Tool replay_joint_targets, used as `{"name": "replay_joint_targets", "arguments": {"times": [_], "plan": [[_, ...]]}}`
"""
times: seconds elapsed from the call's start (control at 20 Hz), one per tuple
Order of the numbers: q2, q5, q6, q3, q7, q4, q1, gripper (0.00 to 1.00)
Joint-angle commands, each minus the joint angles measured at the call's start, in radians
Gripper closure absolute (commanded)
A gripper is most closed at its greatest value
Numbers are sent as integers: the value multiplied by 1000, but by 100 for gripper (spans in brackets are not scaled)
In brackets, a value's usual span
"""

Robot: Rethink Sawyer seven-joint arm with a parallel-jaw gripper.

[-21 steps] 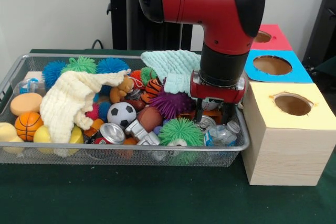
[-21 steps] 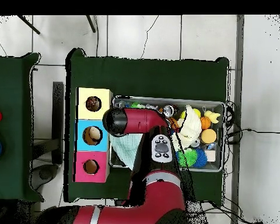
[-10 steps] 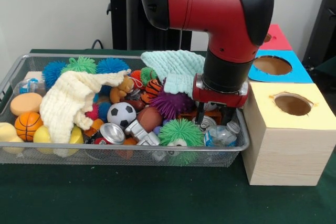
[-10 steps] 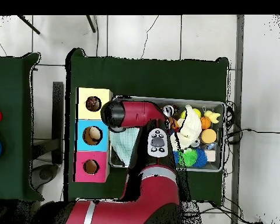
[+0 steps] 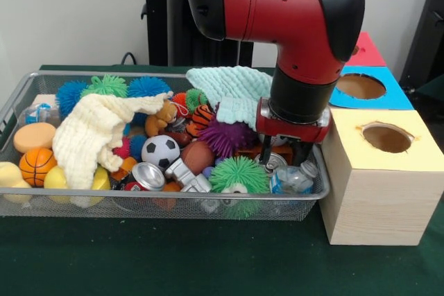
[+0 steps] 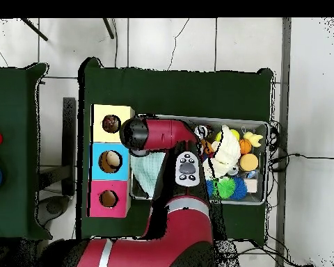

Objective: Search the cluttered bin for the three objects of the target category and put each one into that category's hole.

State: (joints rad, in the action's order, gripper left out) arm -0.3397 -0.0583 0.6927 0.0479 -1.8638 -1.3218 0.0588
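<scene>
The wire bin [image 5: 173,202] is packed with toys, cloths and cans. My gripper [image 5: 283,157] is down in its right end, beside the yellow box [image 5: 378,185]. Its fingers [image 5: 266,155] stand apart, open, on either side of a crushed silver can [image 5: 274,163]. A clear plastic bottle [image 5: 291,179] lies just in front of them. Another can [image 5: 148,175] lies at the bin's front middle. In the overhead view the arm [image 6: 163,133] covers the gripper and that end of the bin [image 6: 265,126].
Three boxes with round holes line the bin's right side: yellow [image 5: 386,137], blue [image 5: 359,86], red [image 5: 347,48]. Spiky balls [image 5: 238,173], a soccer ball [image 5: 161,150], a basketball [image 5: 37,165], a cream cloth [image 5: 94,133] and a mint cloth [image 5: 225,88] crowd the bin.
The arm has shifted slightly toward the boxes. Nothing in the bin has visibly moved.
</scene>
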Motion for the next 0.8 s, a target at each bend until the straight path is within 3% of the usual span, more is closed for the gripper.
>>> {"name": "replay_joint_targets", "arguments": {"times": [0.05,0.3,0.8], "plan": [[8,84,-23,-83,-188,46,-10,0],[-27,85,-4,-79,-165,7,3,0],[-214,63,96,-104,9,-167,135,0]]}}
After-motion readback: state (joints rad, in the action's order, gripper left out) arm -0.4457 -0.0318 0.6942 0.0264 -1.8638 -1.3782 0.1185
